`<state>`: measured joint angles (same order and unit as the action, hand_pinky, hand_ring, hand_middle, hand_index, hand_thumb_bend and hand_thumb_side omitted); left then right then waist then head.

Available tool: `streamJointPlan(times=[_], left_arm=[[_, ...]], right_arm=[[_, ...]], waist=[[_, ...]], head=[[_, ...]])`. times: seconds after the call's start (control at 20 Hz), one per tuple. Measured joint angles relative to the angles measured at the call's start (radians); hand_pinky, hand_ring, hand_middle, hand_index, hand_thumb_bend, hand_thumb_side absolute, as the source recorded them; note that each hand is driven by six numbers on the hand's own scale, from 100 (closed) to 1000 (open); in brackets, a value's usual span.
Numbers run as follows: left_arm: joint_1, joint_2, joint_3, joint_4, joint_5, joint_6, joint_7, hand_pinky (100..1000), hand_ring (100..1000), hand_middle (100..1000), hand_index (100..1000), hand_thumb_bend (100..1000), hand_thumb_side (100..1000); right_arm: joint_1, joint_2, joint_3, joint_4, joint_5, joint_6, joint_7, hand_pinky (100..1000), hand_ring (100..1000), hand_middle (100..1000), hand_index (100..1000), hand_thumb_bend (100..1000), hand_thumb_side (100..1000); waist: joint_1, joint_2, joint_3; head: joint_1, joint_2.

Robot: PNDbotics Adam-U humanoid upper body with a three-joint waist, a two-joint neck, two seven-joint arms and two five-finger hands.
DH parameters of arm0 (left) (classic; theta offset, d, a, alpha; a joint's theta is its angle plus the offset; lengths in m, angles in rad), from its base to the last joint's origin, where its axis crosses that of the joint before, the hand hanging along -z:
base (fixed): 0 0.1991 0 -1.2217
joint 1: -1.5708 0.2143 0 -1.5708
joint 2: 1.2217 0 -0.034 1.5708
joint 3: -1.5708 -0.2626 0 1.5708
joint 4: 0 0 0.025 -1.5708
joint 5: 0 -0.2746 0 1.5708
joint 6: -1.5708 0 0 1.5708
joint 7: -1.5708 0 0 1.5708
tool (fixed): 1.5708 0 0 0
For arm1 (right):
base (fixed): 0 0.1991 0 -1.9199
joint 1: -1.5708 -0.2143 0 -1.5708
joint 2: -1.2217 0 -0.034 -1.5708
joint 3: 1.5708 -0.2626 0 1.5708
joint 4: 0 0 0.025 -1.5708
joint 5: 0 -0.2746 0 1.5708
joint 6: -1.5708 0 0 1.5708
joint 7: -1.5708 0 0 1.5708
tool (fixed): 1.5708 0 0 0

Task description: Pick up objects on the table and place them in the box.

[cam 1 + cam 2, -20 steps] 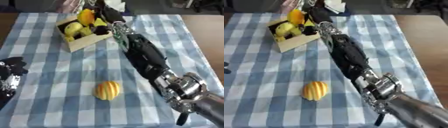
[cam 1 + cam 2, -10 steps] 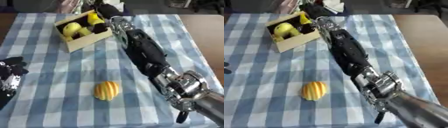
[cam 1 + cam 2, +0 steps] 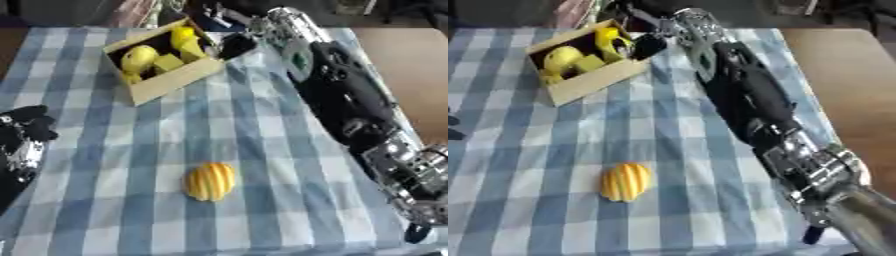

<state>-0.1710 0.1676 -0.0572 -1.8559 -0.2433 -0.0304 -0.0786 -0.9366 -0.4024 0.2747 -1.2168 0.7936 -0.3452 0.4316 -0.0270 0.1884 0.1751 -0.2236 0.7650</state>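
The right robot hand (image 3: 229,31) hovers by the box (image 3: 162,60); I cannot tell its finger state. A striped yellow bread roll lies on the tabletop (image 3: 262,150)

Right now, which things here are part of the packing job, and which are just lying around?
Part of the job:
striped yellow bread roll on the cloth
box with yellow pieces inside
right hand at the box

Just there:
checked tablecloth
left hand, idle

your striped yellow-orange bread roll lies alone on the near, checkered part of the bench. your cardboard box (image 3: 163,62) sits askew at the far side, holding yellow pieces (image 3: 140,58).
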Motion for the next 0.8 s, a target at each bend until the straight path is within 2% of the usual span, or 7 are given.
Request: streamJointPlan(times=[0.1, 0.25, 0.45, 0.6, 0.8], left_arm=[[0.000, 0.000, 0.004, 0.000, -0.001, 0.002, 0.007, 708, 569, 605, 765, 227, 668], [0.000, 0.000, 0.006, 0.000, -0.002, 0.005, 0.011, 707, 567, 604, 763, 228, 668], [0.000, 0.000, 0.006, 0.001, -0.002, 0.006, 0.012, 707, 567, 604, 763, 228, 671], [0.000, 0.000, 0.006, 0.003, -0.002, 0.006, 0.012, 707, 566, 604, 763, 228, 671], [0.000, 0.000, 0.006, 0.006, -0.003, 0.006, 0.012, 707, 566, 604, 764, 229, 672]], right_arm=[[0.046, -0.026, 0.039, -0.089, -0.051, -0.017, 0.057, 843, 801, 817, 921, 139, 466], [0.110, -0.035, 0.096, -0.182, -0.082, -0.048, 0.144, 844, 808, 825, 920, 133, 465], [0.180, -0.012, 0.154, -0.207, -0.053, -0.101, 0.230, 848, 822, 837, 923, 145, 442], [0.212, 0.018, 0.178, -0.188, 0.017, -0.145, 0.238, 850, 826, 840, 924, 144, 430], [0.225, 0.043, 0.194, -0.154, 0.093, -0.186, 0.203, 850, 825, 838, 919, 137, 410]], waist=[[0.000, 0.000, -0.008], [0.000, 0.000, -0.015], [0.000, 0.000, -0.016], [0.000, 0.000, -0.015], [0.000, 0.000, -0.015]], head=[[0.003, 0.000], [0.007, 0.000], [0.007, 0.000], [0.007, 0.000], [0.007, 0.000]])
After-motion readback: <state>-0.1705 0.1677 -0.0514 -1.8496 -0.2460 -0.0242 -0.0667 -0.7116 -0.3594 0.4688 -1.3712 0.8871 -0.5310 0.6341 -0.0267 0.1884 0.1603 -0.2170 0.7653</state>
